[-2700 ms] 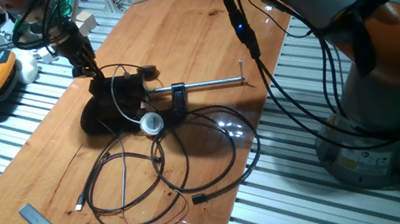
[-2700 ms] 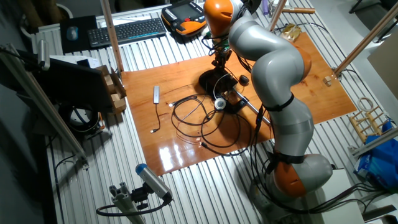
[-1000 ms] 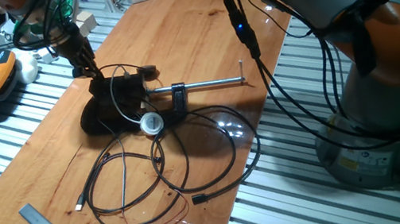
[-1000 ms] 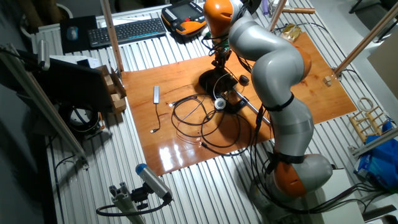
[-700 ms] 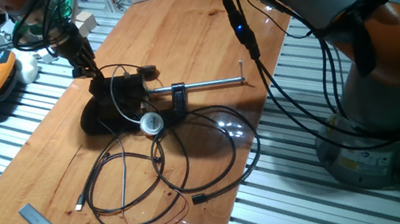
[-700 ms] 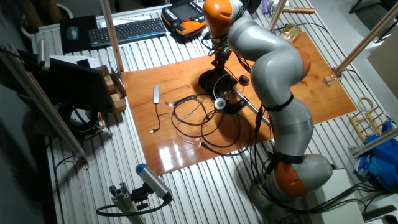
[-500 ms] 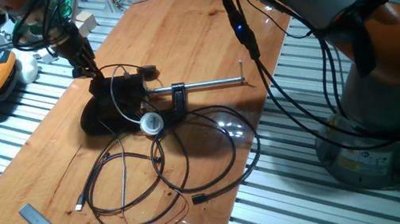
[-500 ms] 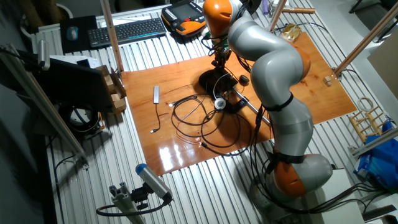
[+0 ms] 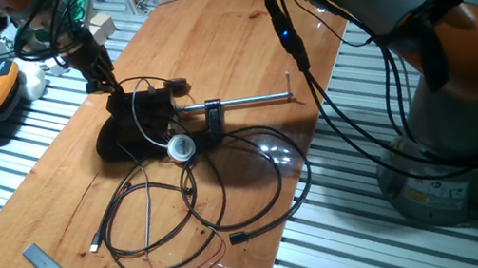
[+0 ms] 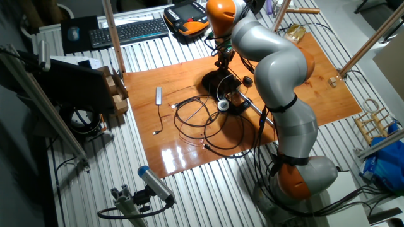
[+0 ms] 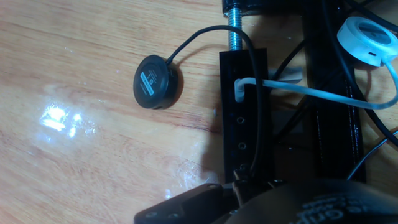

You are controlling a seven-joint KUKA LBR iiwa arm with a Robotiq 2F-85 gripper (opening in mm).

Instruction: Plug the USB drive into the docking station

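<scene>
The docking station is a black rectangular box with a white cable and a black cable plugged into its side; it also shows in one fixed view. In the hand view my gripper sits at the box's near end, fingers closed together. A small black stub between them, touching that end, looks like the USB drive; most of it is hidden. In one fixed view the gripper is low at the far left end of the box. In the other fixed view the gripper stands over the dark cluster.
A black G-clamp with a long steel screw lies beside the box. A white round puck, a black round puck, looped black cables and a flat black dongle lie on the wooden table.
</scene>
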